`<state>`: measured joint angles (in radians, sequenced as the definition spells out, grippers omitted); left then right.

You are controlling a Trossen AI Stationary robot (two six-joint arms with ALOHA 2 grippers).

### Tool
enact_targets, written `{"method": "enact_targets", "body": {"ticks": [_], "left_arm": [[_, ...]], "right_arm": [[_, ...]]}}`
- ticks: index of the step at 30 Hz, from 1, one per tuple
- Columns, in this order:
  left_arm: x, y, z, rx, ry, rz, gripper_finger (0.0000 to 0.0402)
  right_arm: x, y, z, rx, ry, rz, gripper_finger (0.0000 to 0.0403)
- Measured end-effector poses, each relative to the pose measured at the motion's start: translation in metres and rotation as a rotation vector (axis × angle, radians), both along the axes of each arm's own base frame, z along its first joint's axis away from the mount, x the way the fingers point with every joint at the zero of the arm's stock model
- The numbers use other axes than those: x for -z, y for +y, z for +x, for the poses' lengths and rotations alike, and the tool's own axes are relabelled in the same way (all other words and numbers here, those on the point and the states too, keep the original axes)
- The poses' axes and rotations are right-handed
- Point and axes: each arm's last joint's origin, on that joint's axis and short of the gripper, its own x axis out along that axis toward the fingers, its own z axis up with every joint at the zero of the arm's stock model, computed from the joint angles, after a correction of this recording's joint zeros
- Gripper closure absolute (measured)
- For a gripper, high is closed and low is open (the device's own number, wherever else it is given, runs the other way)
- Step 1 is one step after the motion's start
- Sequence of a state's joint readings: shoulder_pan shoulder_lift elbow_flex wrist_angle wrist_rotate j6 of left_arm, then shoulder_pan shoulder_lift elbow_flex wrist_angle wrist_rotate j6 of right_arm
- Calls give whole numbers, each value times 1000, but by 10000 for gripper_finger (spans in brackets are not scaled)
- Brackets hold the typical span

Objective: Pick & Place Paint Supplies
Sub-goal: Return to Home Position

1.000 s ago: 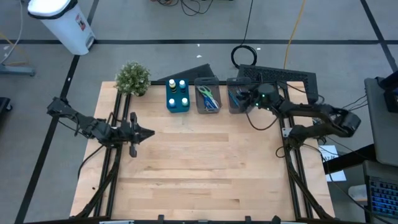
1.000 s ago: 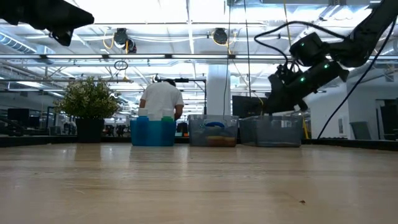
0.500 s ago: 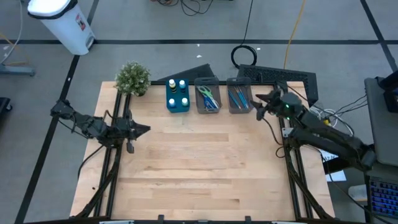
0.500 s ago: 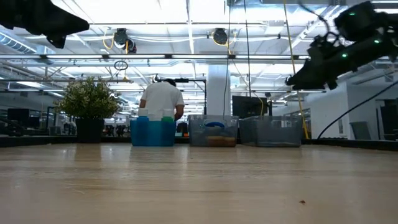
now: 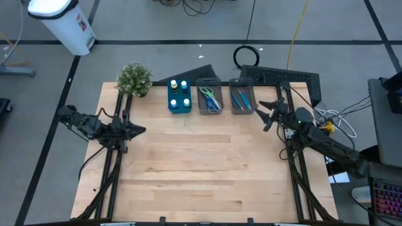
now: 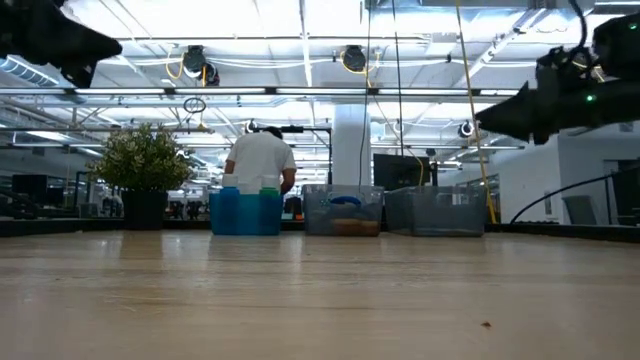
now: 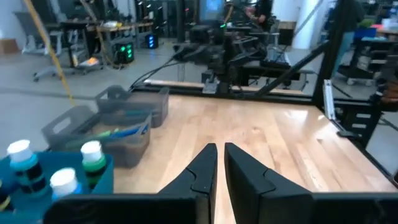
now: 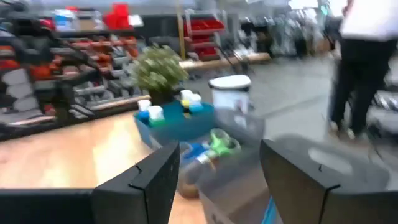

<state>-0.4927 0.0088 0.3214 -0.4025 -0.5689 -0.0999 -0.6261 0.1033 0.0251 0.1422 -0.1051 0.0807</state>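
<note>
Two robot arms hang idle over a wooden bench (image 5: 201,169), neither carrying anything; the left claw (image 5: 142,130) hovers above the bench's left edge, pointing right across the boards, its fingers (image 7: 205,174) pressed together with only a slit between them; the right claw (image 5: 264,115) hovers raised over the far right part of the bench, just right of the bins, its fingers (image 8: 155,180) spread wide around nothing.

The paint supplies sit sorted in three bins lined up side by side along the far edge; the blue bin (image 5: 179,108), leftmost of the row, holds small round bottles (image 5: 184,85) standing upright, most with white caps; the middle grey bin (image 5: 210,113) holds scissors (image 5: 209,98) with green and blue handles showing; the right grey bin (image 5: 241,113), nearest the right claw, holds thin blue brushes (image 5: 240,98) lying lengthwise.

A potted plant (image 5: 134,78) stands at the far left corner, just left of the blue bin; a white waste bin (image 5: 63,24) stands on the floor well beyond that corner; in the low view a person (image 6: 260,165) in a white top stands in the room behind the bins, back to the bench.
</note>
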Motion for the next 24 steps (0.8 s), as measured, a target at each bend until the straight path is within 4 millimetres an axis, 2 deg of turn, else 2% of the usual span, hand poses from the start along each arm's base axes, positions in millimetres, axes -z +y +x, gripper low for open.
{"method": "enact_targets", "body": {"ticks": [4, 9, 18, 24], "left_arm": [[2, 0, 0, -6, 18, -27, 364], [2, -1, 1, 9, 24, -22, 364], [2, -1, 1, 16, 22, -24, 364], [2, -1, 1, 16, 21, -24, 364]], "right_arm": [[-10, 9, -3, -58, -87, -91, 190], [-11, 15, 0, -127, -104, -85, 191], [-8, 17, 3, -173, -143, 80, 188], [-7, 17, 3, -173, -137, 81, 188]]}}
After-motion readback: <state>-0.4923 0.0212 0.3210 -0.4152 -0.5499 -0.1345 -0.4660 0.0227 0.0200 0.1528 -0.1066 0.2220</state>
